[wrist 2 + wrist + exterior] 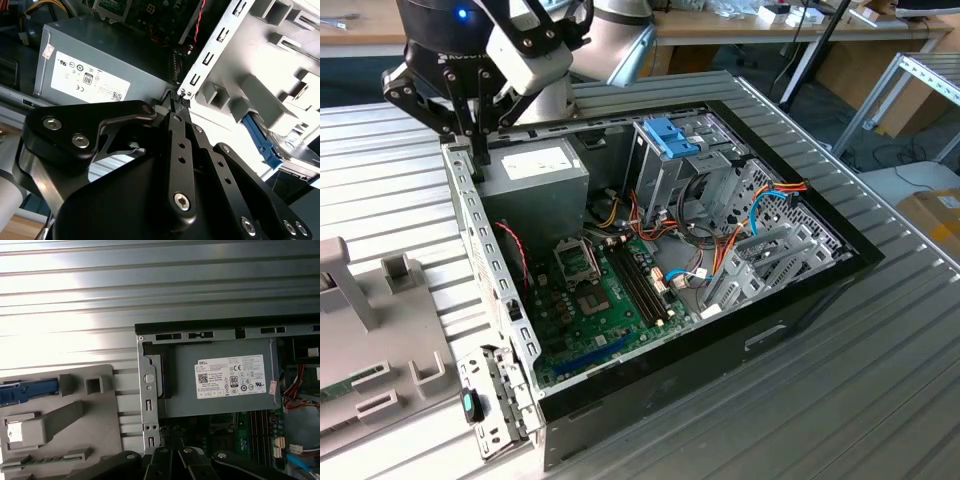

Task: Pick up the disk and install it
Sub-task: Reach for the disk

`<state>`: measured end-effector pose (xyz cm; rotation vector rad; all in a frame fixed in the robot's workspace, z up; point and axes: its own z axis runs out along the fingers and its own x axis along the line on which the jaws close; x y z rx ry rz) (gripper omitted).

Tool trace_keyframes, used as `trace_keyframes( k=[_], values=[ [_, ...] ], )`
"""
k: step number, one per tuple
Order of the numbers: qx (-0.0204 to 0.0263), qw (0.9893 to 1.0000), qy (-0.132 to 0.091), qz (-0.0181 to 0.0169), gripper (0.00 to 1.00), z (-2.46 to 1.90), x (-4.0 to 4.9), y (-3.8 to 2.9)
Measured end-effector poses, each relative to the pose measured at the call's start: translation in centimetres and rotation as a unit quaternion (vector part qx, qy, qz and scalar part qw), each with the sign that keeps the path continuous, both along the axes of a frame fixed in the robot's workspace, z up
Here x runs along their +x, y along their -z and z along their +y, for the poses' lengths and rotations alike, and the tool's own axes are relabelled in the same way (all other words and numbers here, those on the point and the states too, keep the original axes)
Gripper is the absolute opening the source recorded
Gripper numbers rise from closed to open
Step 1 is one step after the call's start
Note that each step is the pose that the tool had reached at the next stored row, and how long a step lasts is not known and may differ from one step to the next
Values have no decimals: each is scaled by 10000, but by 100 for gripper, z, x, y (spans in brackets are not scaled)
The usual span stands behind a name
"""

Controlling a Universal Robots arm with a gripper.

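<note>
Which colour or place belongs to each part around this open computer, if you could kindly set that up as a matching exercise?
Things:
1. power supply box
2. drive cage
3. motherboard
4. gripper

Descriptions:
A. green, lying flat on the floor of the computer case
B. black, poised at the case's perforated side wall
C. upright metal with blue tabs on top
D. grey box with a white label

Pairs: 1-D; 2-C; 3-A; 4-B
</note>
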<state>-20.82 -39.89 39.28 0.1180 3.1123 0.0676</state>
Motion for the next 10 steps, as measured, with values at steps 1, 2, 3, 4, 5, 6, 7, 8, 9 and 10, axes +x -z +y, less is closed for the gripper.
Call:
trace_keyframes(
  k=[1, 2, 3, 4, 5, 6, 7, 8, 9, 10],
  values=[
    [0, 10000, 0, 0, 11, 0, -9, 0],
    [0, 10000, 0, 0, 11, 0, -26, 1],
    [0, 10000, 0, 0, 11, 0, -47, 0],
    [0, 10000, 0, 0, 11, 0, -67, 1],
    [0, 10000, 0, 0, 11, 0, -81, 1],
    [0, 10000, 0, 0, 11, 0, -99, 1],
    [0, 10000, 0, 0, 11, 0, -117, 1],
    [0, 10000, 0, 0, 11, 0, -132, 2],
    [0, 10000, 0, 0, 11, 0, -160, 2],
    [0, 10000, 0, 0, 11, 0, -185, 3]
  ],
)
